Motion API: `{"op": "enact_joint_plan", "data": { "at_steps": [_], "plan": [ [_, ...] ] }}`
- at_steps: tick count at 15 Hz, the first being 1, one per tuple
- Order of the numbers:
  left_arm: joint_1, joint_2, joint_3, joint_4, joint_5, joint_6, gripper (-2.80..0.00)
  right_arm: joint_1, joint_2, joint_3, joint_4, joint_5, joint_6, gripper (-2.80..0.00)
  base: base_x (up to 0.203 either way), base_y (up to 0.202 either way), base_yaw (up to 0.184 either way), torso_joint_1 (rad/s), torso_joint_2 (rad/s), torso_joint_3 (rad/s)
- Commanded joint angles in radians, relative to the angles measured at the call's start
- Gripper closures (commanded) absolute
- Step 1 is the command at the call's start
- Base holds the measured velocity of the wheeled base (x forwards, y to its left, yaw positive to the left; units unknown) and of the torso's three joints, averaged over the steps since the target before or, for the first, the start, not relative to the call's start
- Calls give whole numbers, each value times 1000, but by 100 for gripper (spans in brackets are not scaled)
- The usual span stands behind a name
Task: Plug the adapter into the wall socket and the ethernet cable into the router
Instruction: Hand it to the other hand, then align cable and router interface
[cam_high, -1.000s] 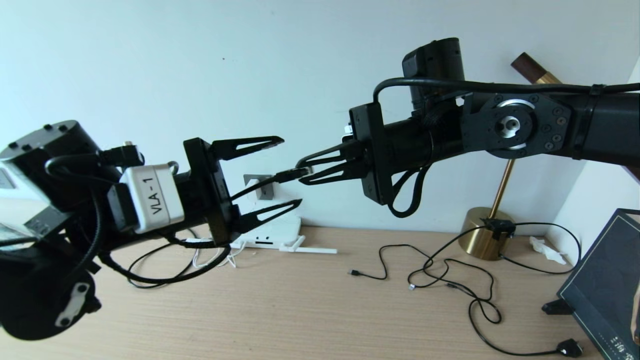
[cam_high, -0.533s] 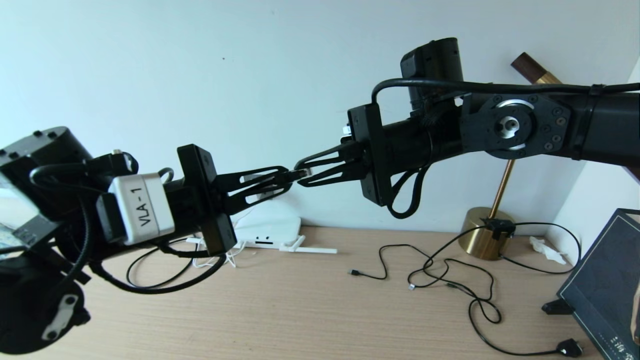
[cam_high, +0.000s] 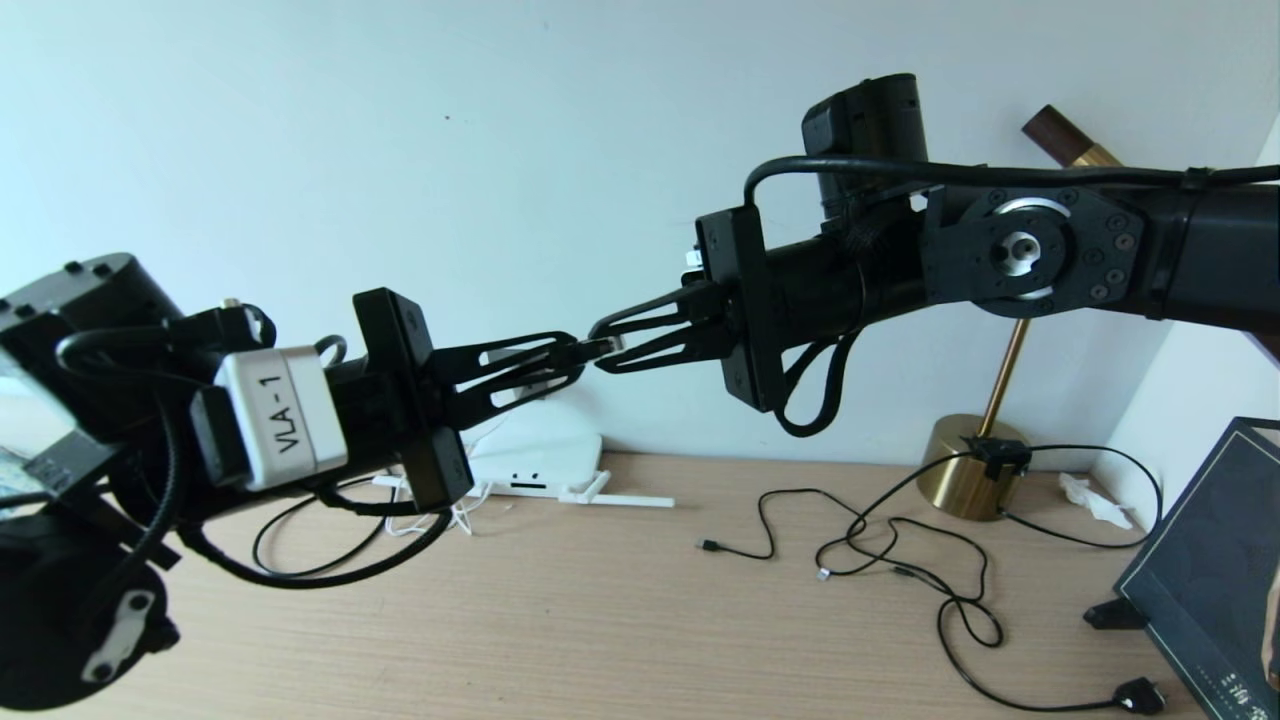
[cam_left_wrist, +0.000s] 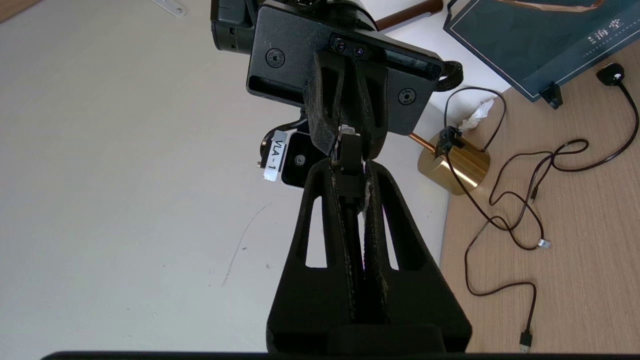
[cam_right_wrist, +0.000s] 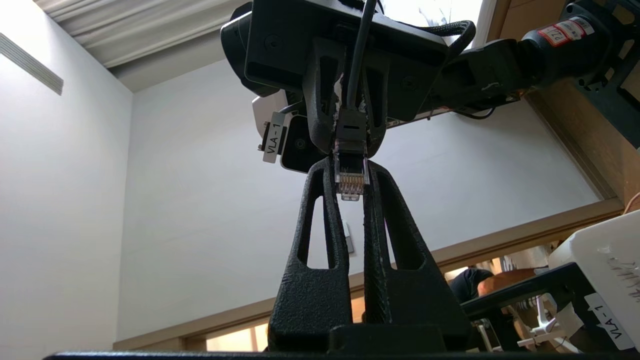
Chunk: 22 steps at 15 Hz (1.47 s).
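- Your left gripper (cam_high: 570, 361) is clamped on the ethernet cable (cam_high: 560, 357) just behind its connector, with both fingers pressed flat against the black boot; the left wrist view shows the cable running down the slot between them (cam_left_wrist: 352, 220).
- Your right gripper (cam_high: 604, 352) meets it tip to tip and is also closed on the ethernet cable, pinching the clear clip connector (cam_right_wrist: 350, 175) so that the gold contacts face its wrist camera.
- Both grippers hang in the air above the wooden desk (cam_high: 600, 620), in front of the pale wall.
- The router (cam_high: 540, 462) lies on the desk below the left gripper's fingers and close to the wall, with one white antenna (cam_high: 625, 497) lying flat towards the right gripper's side.
- A grey wall plate shows only as a sliver behind the left fingers (cam_high: 520, 362); you cannot tell its shade or holes from here.
- The adapter itself cannot be made out; only a thin white cord (cam_high: 455, 515) loops on the desk under the left gripper's base.
- Below the right arm, loose thin black cables (cam_high: 900, 560) sprawl over the desk, near a brass lamp base (cam_high: 965, 470) and a dark book (cam_high: 1210, 570) beyond it.
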Motion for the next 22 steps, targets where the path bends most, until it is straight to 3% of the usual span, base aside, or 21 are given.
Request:
{"op": "enact_joint_plan", "data": {
  "at_steps": [1,2,6,8,9,11,14,15,17,22],
  "plan": [
    [0,1,0,-8,-5,5,0,1,-4,1,0,6,4,0,0,0,0,0,0,0],
    [0,0,1,-6,-5,5,0,2,-12,4,1,0,-8,-280,0,0,0,0,0,0],
    [1,-16,24,-6,-5,-4,0,0,-13,7,1,-15,-22,-280,0,0,0,0,0,0],
    [21,-31,24,-6,3,-67,0,-11,-14,15,2,-15,-28,-280,0,0,0,0,0,0],
    [38,-42,23,-6,38,-114,0,-13,-21,19,3,-17,-29,-280,0,0,0,0,0,0],
    [45,-79,23,-4,120,-280,0,-17,-45,58,1,-30,-33,-280,0,0,0,0,0,0],
    [46,-149,5,18,278,-634,0,-81,-110,149,2,-41,-78,-280,0,0,0,0,0,0],
    [52,-157,-9,48,331,-693,0,-109,-139,184,1,-41,-87,-280,0,0,0,0,0,0],
    [74,-156,-17,95,384,-744,0,-188,-229,288,1,-41,-121,-280,0,0,0,0,0,0],
    [105,-109,-15,103,453,-780,0,-428,-522,543,1,-65,-239,-280,0,0,0,0,0,0]
  ]
}}
